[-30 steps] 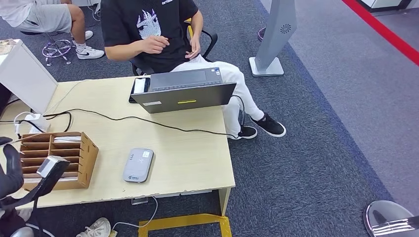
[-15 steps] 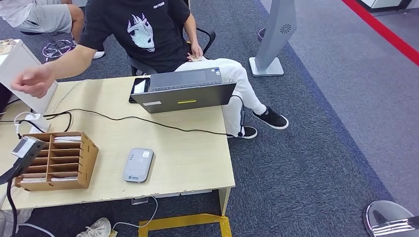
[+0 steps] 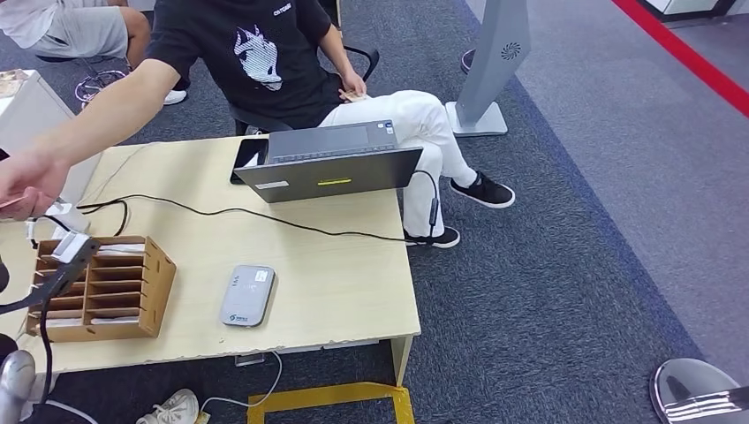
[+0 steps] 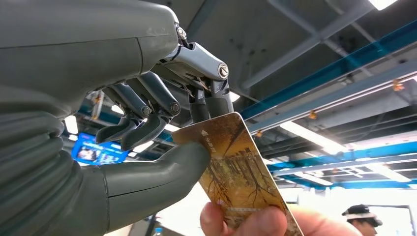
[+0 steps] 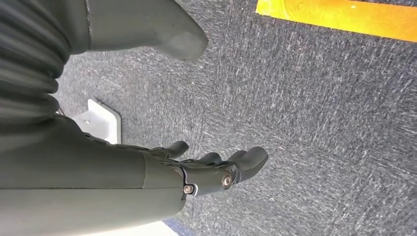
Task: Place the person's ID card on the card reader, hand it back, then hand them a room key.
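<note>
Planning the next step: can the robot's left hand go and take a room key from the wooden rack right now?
Probably not yet. The left hand pinches a card that a person's hand also grips, so it is occupied. The wooden rack on the table sits close by, part of the left arm over its left slots.

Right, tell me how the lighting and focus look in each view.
Head view: even light, sharp, person's hand cut by the frame edge. Left wrist view: backlit by ceiling lights, washed out low; card clear. Right wrist view: soft light, right hand sharp against carpet.
</note>
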`<state>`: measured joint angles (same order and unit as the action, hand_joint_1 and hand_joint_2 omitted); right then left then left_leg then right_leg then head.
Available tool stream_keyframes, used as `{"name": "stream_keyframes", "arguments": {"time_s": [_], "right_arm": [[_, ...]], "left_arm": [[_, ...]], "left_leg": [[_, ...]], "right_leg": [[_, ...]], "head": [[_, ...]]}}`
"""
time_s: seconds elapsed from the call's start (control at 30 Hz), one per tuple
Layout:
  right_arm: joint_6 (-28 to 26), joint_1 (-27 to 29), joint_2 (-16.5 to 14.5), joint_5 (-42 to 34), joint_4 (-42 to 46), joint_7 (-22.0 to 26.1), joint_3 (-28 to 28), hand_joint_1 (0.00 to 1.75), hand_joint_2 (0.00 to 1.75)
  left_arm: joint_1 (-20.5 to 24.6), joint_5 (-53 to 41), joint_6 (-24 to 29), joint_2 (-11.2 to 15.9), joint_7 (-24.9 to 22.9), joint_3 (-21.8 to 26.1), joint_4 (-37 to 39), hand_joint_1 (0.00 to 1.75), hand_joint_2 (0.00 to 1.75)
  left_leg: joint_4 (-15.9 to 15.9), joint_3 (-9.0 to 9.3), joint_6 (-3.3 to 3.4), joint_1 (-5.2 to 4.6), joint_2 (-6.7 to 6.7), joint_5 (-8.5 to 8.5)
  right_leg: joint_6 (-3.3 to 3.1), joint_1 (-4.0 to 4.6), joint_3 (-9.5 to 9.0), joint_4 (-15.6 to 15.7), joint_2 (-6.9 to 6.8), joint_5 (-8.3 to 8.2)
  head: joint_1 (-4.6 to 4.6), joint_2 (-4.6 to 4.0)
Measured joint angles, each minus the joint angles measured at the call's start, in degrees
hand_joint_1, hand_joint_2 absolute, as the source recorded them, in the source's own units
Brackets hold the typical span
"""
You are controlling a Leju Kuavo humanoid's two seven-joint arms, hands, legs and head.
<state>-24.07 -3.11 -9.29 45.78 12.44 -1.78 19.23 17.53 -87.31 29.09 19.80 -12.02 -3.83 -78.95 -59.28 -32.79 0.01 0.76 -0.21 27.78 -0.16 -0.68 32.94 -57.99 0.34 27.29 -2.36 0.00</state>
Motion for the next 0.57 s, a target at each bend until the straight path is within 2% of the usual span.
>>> {"name": "stream_keyframes", "arguments": {"time_s": [0.27,0.4,0.57], "right_arm": [[-0.4,0.0,0.0,0.0,0.0,0.3,0.0,0.0,1.75],[-0.4,0.0,0.0,0.0,0.0,0.3,0.0,0.0,1.75],[-0.2,0.0,0.0,-0.1,0.0,0.2,0.0,0.0,1.75]], "left_arm": [[2.3,-0.7,0.1,-2.6,-1.0,-6.9,-1.3,1.71,1.75],[2.8,-0.7,-0.1,-3.3,-1.4,-8.5,-1.4,0.0,1.75],[2.9,-0.5,0.1,-3.9,-1.3,-9.5,-1.5,0.0,1.75]], "left_leg": [[0.0,0.01,0.0,0.0,0.03,0.0],[0.0,0.02,0.0,0.0,0.1,0.0],[0.0,0.01,0.0,0.01,0.1,0.0]], "right_leg": [[0.02,0.0,-0.02,0.0,0.02,-0.05],[0.02,0.0,0.01,0.0,0.09,-0.05],[0.02,0.0,0.02,0.0,0.09,-0.05]], "head": [[-0.01,0.0],[0.01,0.0],[-0.01,0.0]]}}
